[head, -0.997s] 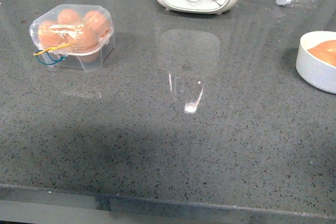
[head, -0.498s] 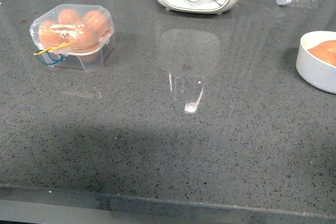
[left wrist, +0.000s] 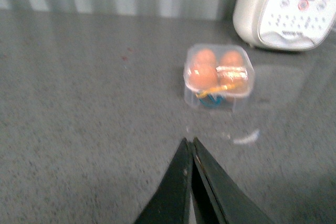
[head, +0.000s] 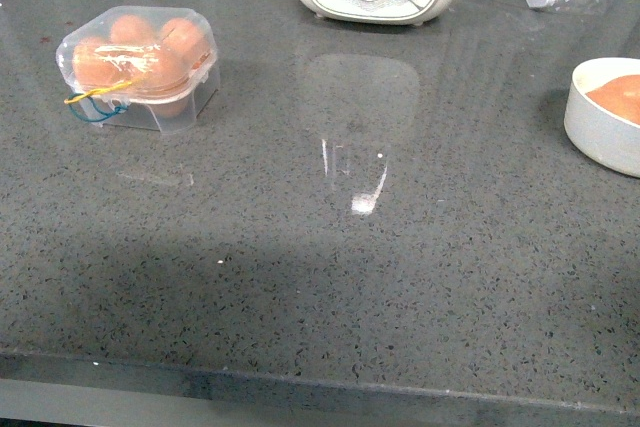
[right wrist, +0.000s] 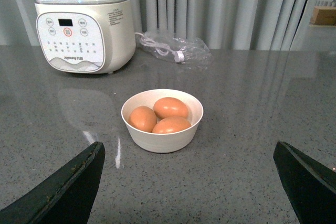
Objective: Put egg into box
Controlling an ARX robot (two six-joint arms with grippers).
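- Brown eggs (right wrist: 157,116) in the white bowl (right wrist: 163,141) lie at 12 o'clock from the spread right fingers (right wrist: 194,182).
- Left fingers (left wrist: 192,157) pinch shut, empty, carton (left wrist: 219,76) at 12 o'clock.

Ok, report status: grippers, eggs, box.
Left gripper shut, empty; right gripper open, empty. Three eggs in white bowl. Box lid closed, looks full. Nothing blocking.

Speckled grey countertop (head: 400,277), orange-brown eggs (right wrist: 163,115), white bowl (right wrist: 163,139), cream appliance (right wrist: 84,35).
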